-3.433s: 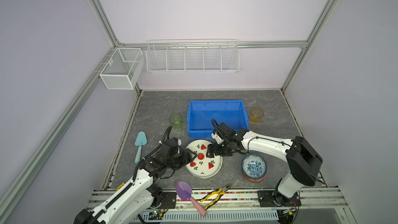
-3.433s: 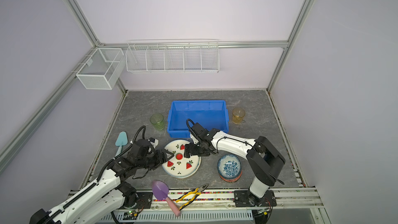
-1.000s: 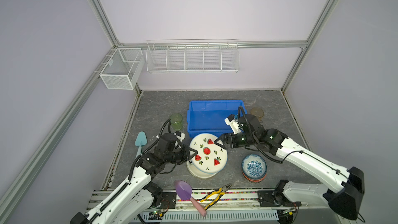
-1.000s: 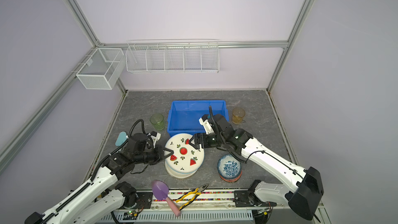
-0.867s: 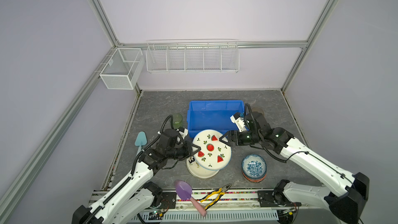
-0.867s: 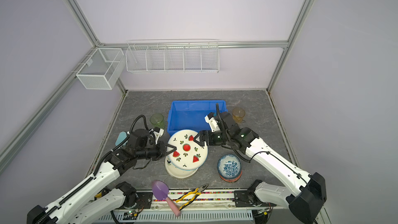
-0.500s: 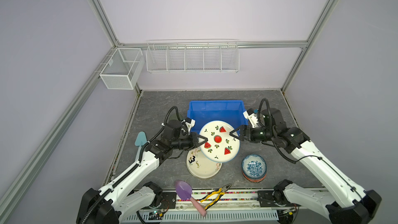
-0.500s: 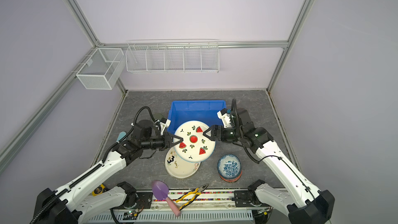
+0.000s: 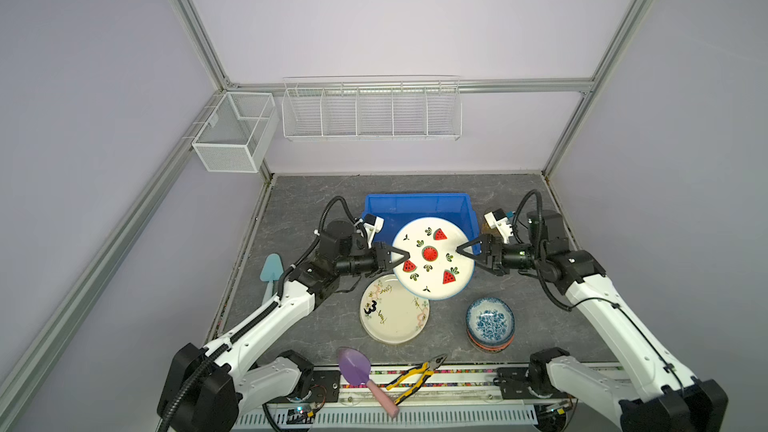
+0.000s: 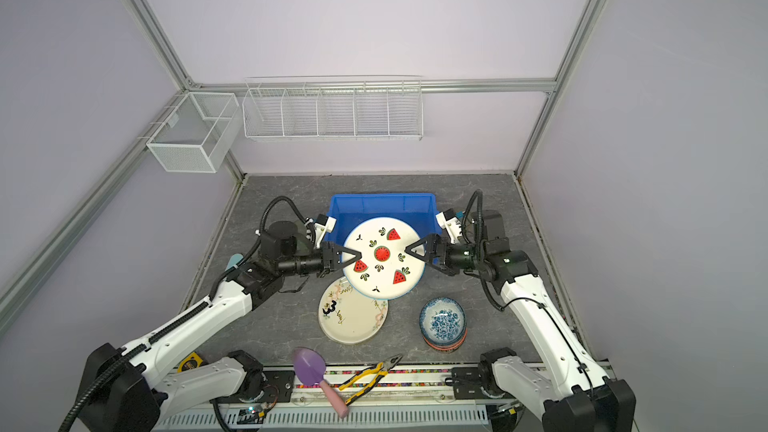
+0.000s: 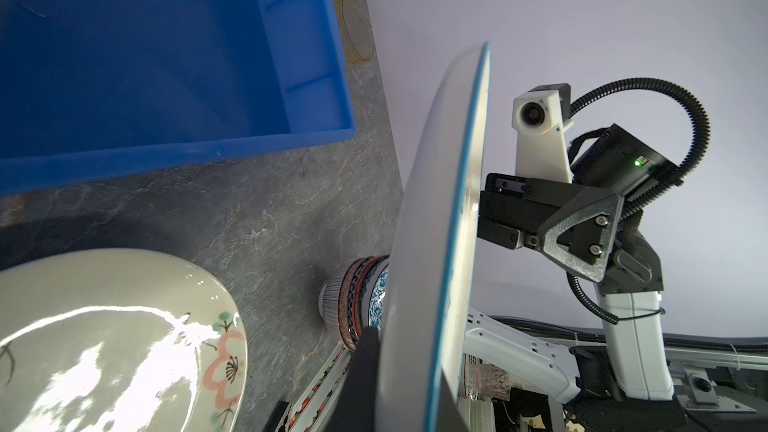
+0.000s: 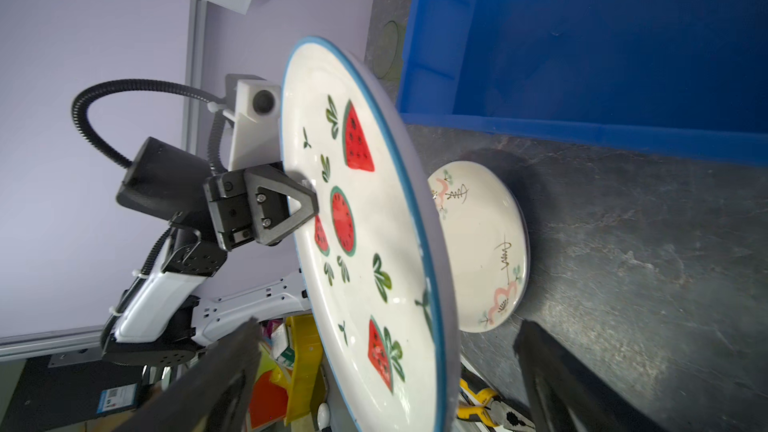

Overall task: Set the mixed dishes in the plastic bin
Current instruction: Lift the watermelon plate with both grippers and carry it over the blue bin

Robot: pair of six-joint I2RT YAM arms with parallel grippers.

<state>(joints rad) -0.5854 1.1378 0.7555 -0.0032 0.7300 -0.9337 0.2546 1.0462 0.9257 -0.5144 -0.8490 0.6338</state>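
Blue bin (image 9: 415,206) partly behind watermelon plate (image 9: 432,257)

The watermelon plate (image 12: 365,218) and cream plate (image 11: 104,284) look like glossy glazed ceramic. The blue bin (image 11: 174,155) is smooth plastic; the tabletop (image 11: 270,209) is matt, veined like stone
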